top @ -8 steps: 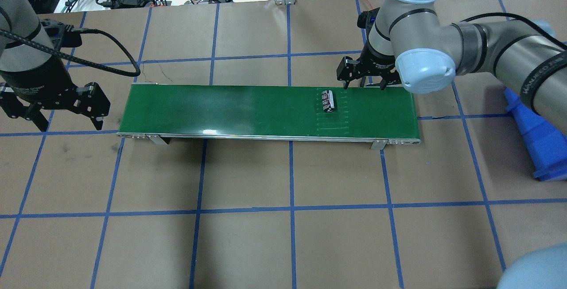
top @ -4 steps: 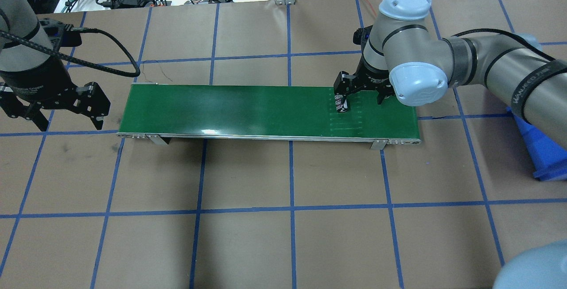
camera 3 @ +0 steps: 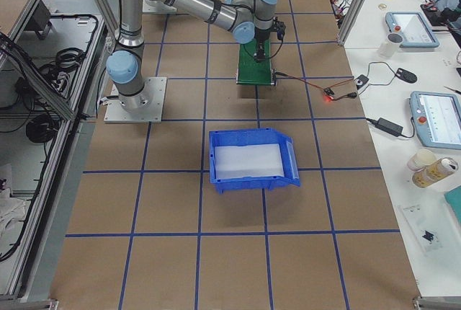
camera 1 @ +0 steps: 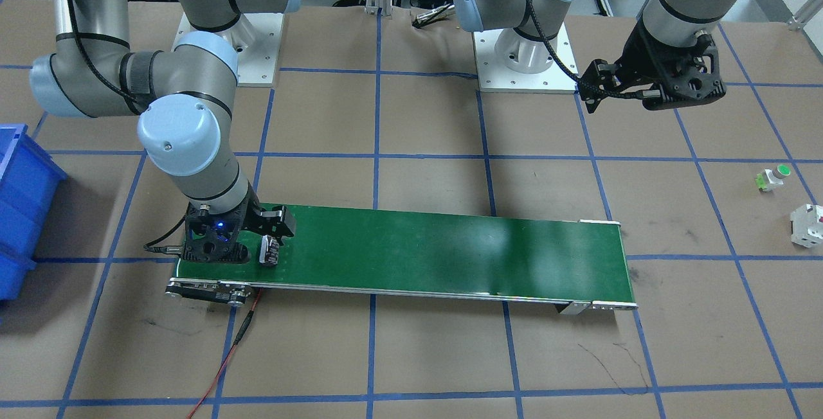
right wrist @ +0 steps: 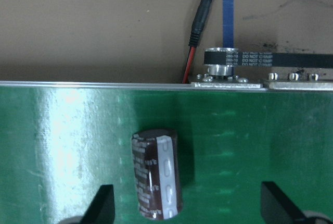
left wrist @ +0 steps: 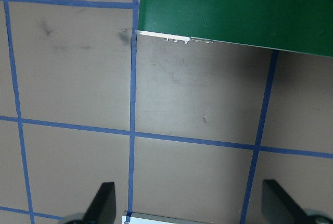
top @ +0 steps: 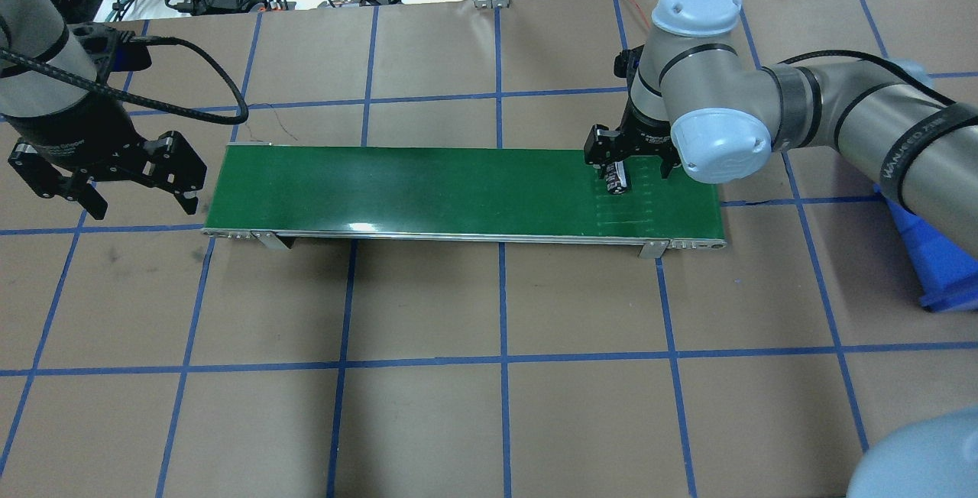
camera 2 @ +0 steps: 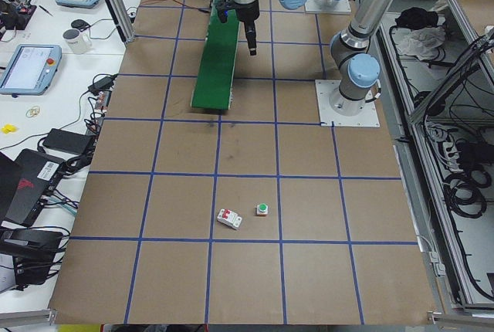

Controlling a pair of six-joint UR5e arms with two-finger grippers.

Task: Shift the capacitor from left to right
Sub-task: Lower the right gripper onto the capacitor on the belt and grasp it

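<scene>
1. My right jaws are released and spread wide. They sit low over the green conveyor belt (top: pixel 428 185), near the belt's end on my right side.
2. The capacitor (right wrist: pixel 156 174) lies on its side on that belt, between my right fingertips (right wrist: pixel 104 206). It is much nearer one tip than the other, and neither tip clasps it.
3. It is dark brown with a pale stripe turned upward, and its long axis runs roughly across the belt.
4. Just past the belt's metal rail, my right wrist camera shows a small pulley (right wrist: pixel 222 69) carrying a black toothed band. A red-and-black wire (right wrist: pixel 200 26) leads away from there over the desk (left wrist: pixel 197 109).
5. My left jaws are also released, with the fingers far apart. They hang above bare brown desk just off the belt's other end, and a corner of the belt shows at the top of my left wrist view.
6. Well out on my left side of the desk stand a white breaker with a red mark (camera 1: pixel 807 225) and a green-capped button (camera 1: pixel 771 177). They are near each other but not touching.
7. A blue bin (camera 3: pixel 248 155) sits on the desk on my right side, beyond the end of the belt where the capacitor lies.
</scene>
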